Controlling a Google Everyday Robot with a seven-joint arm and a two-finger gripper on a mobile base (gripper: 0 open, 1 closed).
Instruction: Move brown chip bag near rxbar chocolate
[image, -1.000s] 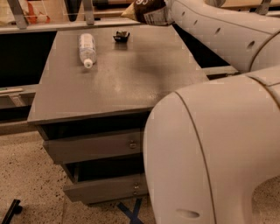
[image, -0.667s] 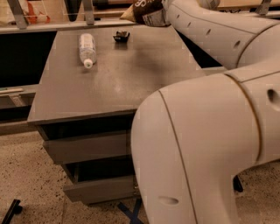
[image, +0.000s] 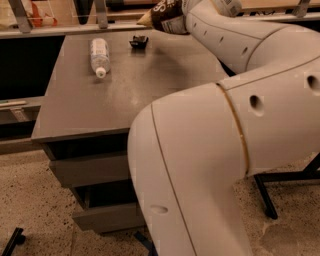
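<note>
The brown chip bag (image: 165, 15) is dark brown with a pale tan end and hangs in the air above the table's far edge. My gripper (image: 185, 11) is at the top of the view, at the bag's right end, shut on it and mostly hidden by my own wrist. The rxbar chocolate (image: 138, 42), a small black wrapper, lies on the grey table (image: 115, 100) just below and left of the bag's tan tip.
A clear plastic bottle (image: 99, 55) lies on the table's far left. My white arm (image: 225, 150) fills the right and lower middle of the view and hides the table's right side. Drawers (image: 95, 170) sit under the tabletop. A rail runs behind the table.
My arm's elbow has swung left and closer to the camera, covering more of the view. The bag has stayed at about the same spot above the far edge.
</note>
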